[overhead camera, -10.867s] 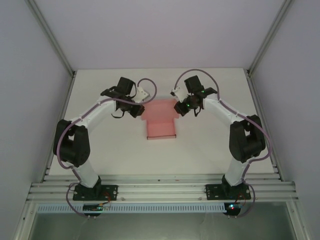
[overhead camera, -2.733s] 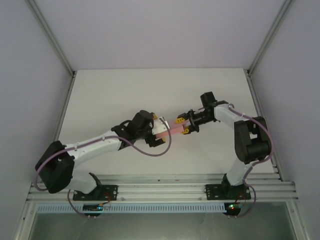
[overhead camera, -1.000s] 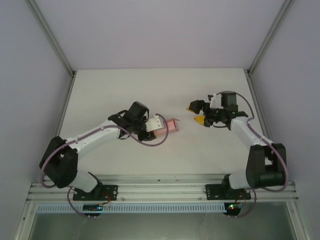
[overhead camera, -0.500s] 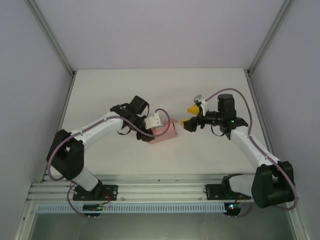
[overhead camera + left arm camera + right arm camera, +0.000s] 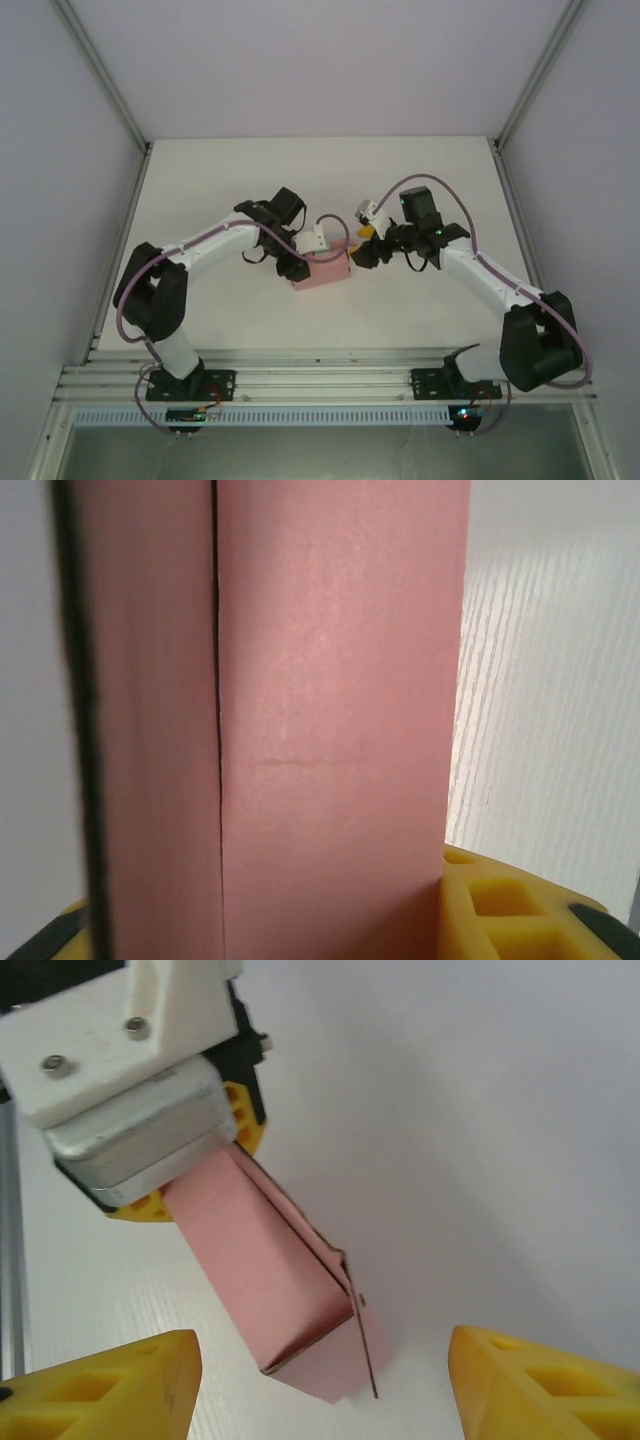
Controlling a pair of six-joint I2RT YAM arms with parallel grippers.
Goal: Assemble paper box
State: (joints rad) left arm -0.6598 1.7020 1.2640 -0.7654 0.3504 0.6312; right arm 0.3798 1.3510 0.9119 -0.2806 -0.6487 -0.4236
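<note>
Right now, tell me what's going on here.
The left claw is shut on one end of a pink paper box. The box's other end is unsealed, with its flap ajar. The right claw is open and faces that loose end without touching it. The box is folded but not yet closed.

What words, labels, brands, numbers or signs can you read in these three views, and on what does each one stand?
None: there is no readable text in these pictures.
The folded pink paper box is plain on every face that shows.
The left pincer, shut on the box, and the open right pincer carry no lettering.
The white table bears no marks.
</note>
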